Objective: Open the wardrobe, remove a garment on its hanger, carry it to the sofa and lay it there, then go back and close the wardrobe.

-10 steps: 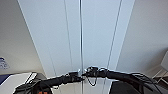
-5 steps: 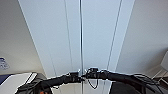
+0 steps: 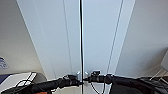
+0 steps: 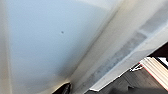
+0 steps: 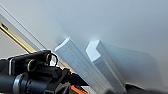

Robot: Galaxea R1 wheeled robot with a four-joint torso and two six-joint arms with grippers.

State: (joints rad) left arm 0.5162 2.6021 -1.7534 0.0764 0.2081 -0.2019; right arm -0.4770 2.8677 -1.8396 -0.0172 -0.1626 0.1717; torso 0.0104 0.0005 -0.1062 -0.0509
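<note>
Head view: wardrobe [image 3: 75, 37] directly ahead and very close, both white doors just starting to open, dark centre seam running straight down. Two small white handles [image 3: 82, 74] side by side at the seam, low in the frame. Left gripper [image 3: 75, 81] reaching in to just beside the left handle; right gripper [image 3: 90, 78] likewise at the right handle. Fingers of either too blurred to judge, spread or pressed together cannot tell. Right wrist view: both handles [image 5: 82, 62] seen close against the white door, with the left arm's dark hardware [image 5: 32, 72] just beside them. Left wrist view: white door panel [image 4: 45, 45] close up.
</note>
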